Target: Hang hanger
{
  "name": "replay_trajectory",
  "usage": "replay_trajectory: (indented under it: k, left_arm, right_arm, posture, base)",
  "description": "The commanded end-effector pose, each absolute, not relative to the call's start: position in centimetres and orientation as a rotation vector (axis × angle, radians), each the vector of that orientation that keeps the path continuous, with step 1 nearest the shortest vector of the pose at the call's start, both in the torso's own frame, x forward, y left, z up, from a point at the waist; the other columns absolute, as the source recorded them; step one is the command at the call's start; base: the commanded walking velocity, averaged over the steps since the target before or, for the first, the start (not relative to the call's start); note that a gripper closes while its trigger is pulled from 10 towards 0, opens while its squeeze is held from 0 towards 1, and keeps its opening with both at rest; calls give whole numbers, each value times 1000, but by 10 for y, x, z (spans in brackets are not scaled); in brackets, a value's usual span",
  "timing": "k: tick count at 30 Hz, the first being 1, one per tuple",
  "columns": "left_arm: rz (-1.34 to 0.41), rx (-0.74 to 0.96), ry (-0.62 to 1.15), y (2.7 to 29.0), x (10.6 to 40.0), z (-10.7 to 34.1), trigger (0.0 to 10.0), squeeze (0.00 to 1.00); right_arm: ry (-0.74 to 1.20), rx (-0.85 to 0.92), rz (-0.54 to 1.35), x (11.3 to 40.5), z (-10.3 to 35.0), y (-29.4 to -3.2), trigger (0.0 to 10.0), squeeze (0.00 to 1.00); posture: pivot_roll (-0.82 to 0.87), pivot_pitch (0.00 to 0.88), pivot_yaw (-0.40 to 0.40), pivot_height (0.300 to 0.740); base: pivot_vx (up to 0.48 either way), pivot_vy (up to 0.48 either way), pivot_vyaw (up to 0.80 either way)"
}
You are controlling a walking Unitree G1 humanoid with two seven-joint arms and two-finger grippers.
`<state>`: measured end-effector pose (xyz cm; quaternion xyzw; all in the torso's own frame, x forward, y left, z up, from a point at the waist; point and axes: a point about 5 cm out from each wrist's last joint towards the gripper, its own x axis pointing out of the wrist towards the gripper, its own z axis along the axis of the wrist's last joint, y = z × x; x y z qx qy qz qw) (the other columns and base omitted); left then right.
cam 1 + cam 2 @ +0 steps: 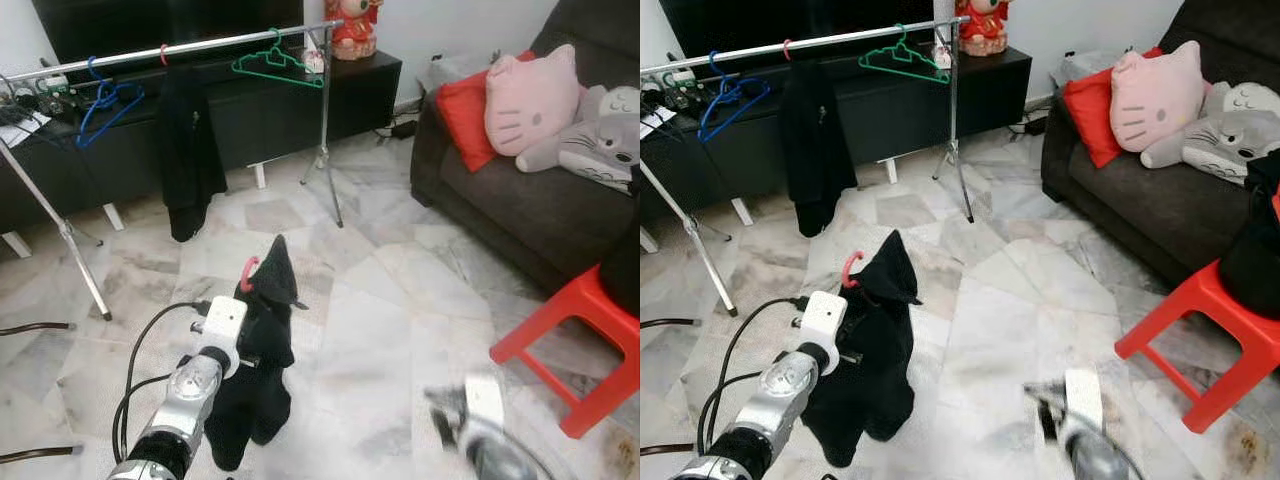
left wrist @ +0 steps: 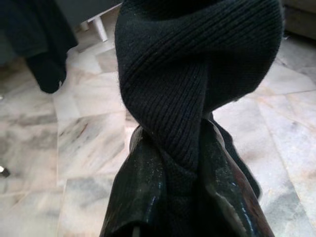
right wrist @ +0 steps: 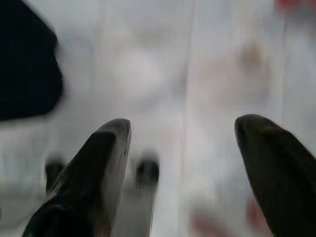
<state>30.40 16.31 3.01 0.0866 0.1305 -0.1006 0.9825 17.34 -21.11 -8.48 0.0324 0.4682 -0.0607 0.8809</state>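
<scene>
Marble floor [image 1: 400,300] — sweater-draped hanger [image 1: 248,272] aloft

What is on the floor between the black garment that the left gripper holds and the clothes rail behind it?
Bare marble floor, seen in the left eye view. The black garment hangs from the left gripper; the clothes rail stands beyond it.

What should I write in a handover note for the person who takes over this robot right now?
Left gripper: shut on the black garment, which sits on a red hanger and is held up above the marble floor.
Right gripper: open, holding nothing, low at the robot's right side, blurred.
Clothes rail: ahead of the robot, across the floor. It already carries a blue hanger, a green hanger and another black garment.
Done: garment on hanger is picked up.
Left: reach the rail and hook the red hanger onto it, then release.
</scene>
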Motion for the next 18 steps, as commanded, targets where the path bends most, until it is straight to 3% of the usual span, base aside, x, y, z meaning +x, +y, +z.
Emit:
replay_trajectory:
  k: [1,11,18]
  left_arm:
    - [-183,150,225,164,305,34,10000,0]
    - [-145,140,229,172,310,37,10000,0]
    - [-142,135,245,176,309,34,10000,0]
  right_arm:
    - [994,49,-154,170,-87,-210,10000,0]
    - [1045,37,-135,160,-93,-200,10000,0]
    - [1056,14,-102,161,-94,-191,10000,0]
  posture:
    - [-80,0,-5,727]
    - [-105,0,24,727]
    - [-114,0,33,727]
  base:
    - [0,0,0]
    - [261,0,0]
    - [462,0,0]
